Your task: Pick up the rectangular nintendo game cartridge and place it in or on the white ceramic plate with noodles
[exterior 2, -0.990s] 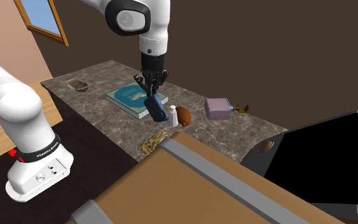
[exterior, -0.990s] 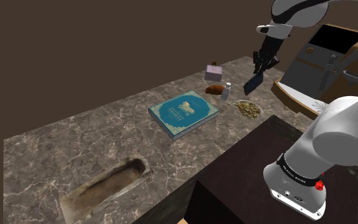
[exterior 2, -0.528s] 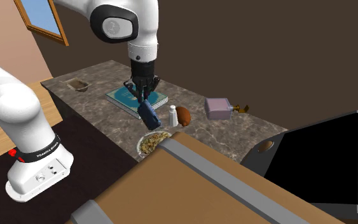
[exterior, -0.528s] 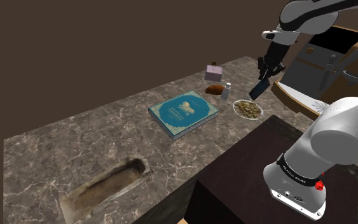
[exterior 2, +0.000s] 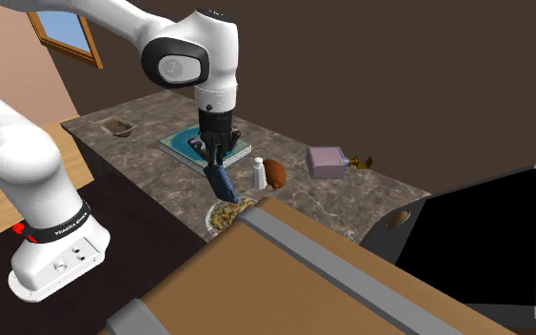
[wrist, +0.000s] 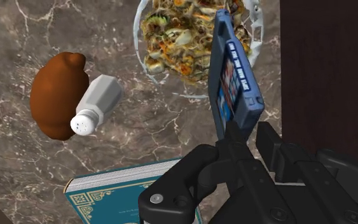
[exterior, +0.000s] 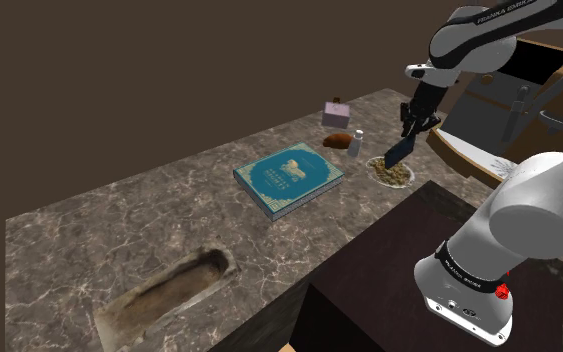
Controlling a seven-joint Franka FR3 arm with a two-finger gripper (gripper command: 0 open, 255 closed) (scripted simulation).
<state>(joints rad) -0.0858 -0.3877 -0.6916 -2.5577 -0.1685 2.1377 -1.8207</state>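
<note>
A dark blue rectangular game cartridge (exterior: 399,152) (exterior 2: 223,184) (wrist: 234,76) hangs tilted from my black gripper (exterior: 410,125) (exterior 2: 216,160) (wrist: 248,137), which is shut on its upper end. Its free end points down just over the white plate (exterior: 376,166) (exterior 2: 209,221) (wrist: 147,62) of noodles (wrist: 177,35), near the plate's edge on the stand's side. In the wrist view the cartridge overlaps the noodles. I cannot tell whether it touches them.
A white shaker (exterior: 355,143) (exterior 2: 258,172) (wrist: 95,105) and a brown lump (exterior: 338,140) (exterior 2: 274,172) (wrist: 53,95) sit close beside the plate. A teal book (exterior: 289,178) (exterior 2: 189,145) (wrist: 117,194), a purple box (exterior: 336,113) (exterior 2: 326,161) and a hollow brown tray share the marble counter. The dark stand (exterior: 409,260) borders the plate.
My gripper has carried the cartridge across to the plate and lowered it, so its free end now hangs just above the noodles. The grip has stayed shut.
</note>
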